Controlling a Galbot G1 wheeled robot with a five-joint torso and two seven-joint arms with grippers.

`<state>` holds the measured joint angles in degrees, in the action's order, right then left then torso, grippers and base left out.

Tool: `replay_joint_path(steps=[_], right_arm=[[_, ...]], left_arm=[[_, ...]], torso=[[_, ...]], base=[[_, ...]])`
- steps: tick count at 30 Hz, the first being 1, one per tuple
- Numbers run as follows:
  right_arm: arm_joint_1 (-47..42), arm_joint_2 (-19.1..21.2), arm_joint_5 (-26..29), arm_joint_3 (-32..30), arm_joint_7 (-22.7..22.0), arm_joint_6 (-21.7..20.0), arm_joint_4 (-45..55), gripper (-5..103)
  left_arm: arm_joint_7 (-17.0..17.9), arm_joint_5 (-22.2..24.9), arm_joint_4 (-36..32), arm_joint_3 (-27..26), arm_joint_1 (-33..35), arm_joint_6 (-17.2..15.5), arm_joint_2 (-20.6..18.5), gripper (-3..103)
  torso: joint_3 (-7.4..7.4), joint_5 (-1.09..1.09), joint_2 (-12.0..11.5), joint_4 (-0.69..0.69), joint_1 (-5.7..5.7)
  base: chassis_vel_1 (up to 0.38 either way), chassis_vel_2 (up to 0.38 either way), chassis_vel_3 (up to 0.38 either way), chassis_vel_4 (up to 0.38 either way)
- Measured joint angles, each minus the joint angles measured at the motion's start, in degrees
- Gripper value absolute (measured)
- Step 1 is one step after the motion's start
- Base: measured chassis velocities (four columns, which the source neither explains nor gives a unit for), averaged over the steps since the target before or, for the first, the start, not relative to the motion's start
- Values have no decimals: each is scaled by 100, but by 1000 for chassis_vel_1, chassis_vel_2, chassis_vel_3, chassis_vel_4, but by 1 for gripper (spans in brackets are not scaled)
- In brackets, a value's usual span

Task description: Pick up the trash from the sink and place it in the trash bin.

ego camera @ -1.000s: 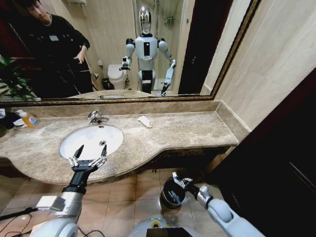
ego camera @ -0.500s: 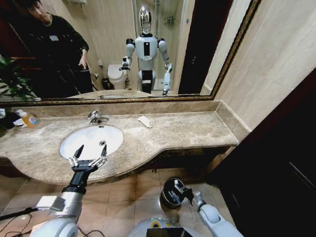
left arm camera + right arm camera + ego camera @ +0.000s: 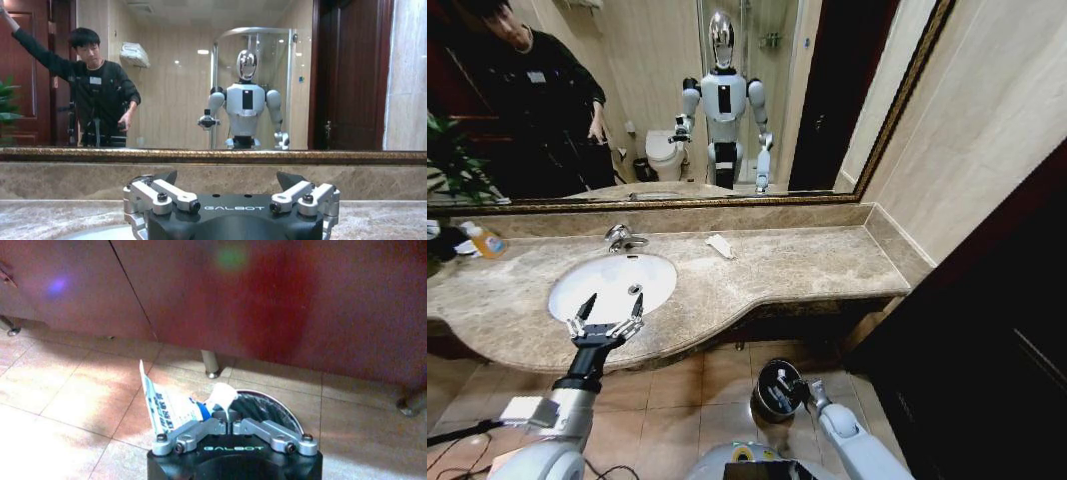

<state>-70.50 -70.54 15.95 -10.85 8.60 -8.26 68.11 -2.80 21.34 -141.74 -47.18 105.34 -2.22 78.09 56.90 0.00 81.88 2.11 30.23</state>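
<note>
In the lower middle of the head view the right tool (image 3: 799,384) hangs low above the tiled floor, right at the rim of the small round black trash bin with its shiny dark rim (image 3: 763,377), and this placing makes sense for a drop straight down. In the right wrist view its fingers are together (image 3: 231,424), pinching the end of a flat blue-white packet (image 3: 167,407); a small white crumpled bit (image 3: 221,397) sits at the fingertips, and I cannot tell whether it belongs to the packet or is separate. The packet hangs over the bin's opening, inside its rim, so by my judgement the tool can let go here, and the packet should drop into the bin. The left tool (image 3: 605,318) waits in the lower left of the head view, fingers spread apart, at the front edge of the white oval sink (image 3: 612,285) set in the mottled beige marble bench (image 3: 807,265), likely poised there for a reach into the basin. Behind the sink stands a chrome tap (image 3: 620,237), and a white sachet (image 3: 719,245) lies on the bench in the middle of the frame, well apart from both tools.
</note>
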Motion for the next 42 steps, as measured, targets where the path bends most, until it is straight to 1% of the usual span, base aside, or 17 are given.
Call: replay_joint_path(steps=[6, 9, 10, 13, 14, 15, 16, 18, 20, 23, 24, 27, 28, 31, 32, 34, 42], right_arm=[[-6, 25, -9, 1, -51, 64, -5, 0], [-7, 34, -8, 2, -76, 142, -5, 16], [-7, 34, -8, 2, -76, 142, -5, 16], [-3, 40, -8, 5, -80, 197, -4, 32], [-1, 41, -8, 6, -80, 202, -4, 32], [0, 44, -8, 6, -81, 209, -5, 37], [0, 44, -8, 6, -81, 209, -5, 37], [-2, 57, -15, 6, -83, 234, -6, 48], [-3, 59, -17, 6, -83, 238, -7, 48], [-10, 66, -27, 6, -85, 256, -2, 65], [-10, 66, -27, 6, -85, 256, -2, 65], [-23, 66, -28, 6, -87, 263, 11, 81], [-23, 66, -28, 6, -87, 263, 11, 81], [-35, 58, -28, 4, -91, 267, 28, 96], [-35, 58, -28, 4, -91, 267, 28, 96], [-41, 47, -30, -7, -99, 279, 33, 100], [-78, 42, -23, -24, -130, 295, 56, 100]], left_arm=[[0, 0, 0, 0, 0, 0, 0, 100], [0, 0, 0, 0, 0, 0, 0, 100], [0, 0, 0, 0, 0, 0, 0, 100], [0, 0, 0, 0, 0, 0, 0, 100], [0, 0, 0, 0, 0, 0, 0, 100], [0, 0, 0, 0, 0, 0, 0, 100], [0, 0, 0, 0, 0, 0, 0, 100], [0, 0, 0, 0, 0, 0, 0, 100], [0, 0, 0, 0, 0, 0, 0, 100], [0, 0, 0, 0, 0, 0, 0, 100], [0, 0, 0, 0, 0, 0, 0, 100], [0, 0, 0, 0, 0, 0, 0, 100], [0, 0, 0, 0, 0, 0, 0, 100], [0, 0, 0, 0, 0, 0, 0, 100], [0, 0, 0, 0, 0, 0, 0, 100], [0, 0, 0, 0, 0, 0, 0, 100], [0, 0, 0, 0, 0, 0, 0, 100]], torso=[[0, 0, 0, 0, 0], [0, 0, 0, 0, 0], [0, 0, 0, 0, 0], [0, 0, 0, 0, 0], [0, 0, 0, 0, 0], [0, 0, 0, 0, 0], [0, 0, 0, 0, 0], [0, 0, 0, 0, 0], [0, 0, 0, 0, 0], [0, 0, 0, 0, 0], [0, 0, 0, 0, 0], [0, 0, 0, 0, 0], [0, 0, 0, 0, 0], [0, 0, 0, 0, 0], [0, 0, 0, 0, 0], [0, 0, 0, 0, 0], [0, 0, 0, 0, 0]], base=[[0, 0, 0, 0], [0, 0, 0, 0], [0, 0, 0, 0], [0, 0, 0, 0], [0, 0, 0, 0], [0, 0, 0, 0], [0, 0, 0, 0], [0, 0, 0, 0], [0, 0, 0, 0], [0, 0, 0, 0], [0, 0, 0, 0], [0, 0, 0, 0], [0, 0, 0, 0], [0, 0, 0, 0], [0, 0, 0, 0], [0, 0, 0, 0], [0, 0, 0, 0]])
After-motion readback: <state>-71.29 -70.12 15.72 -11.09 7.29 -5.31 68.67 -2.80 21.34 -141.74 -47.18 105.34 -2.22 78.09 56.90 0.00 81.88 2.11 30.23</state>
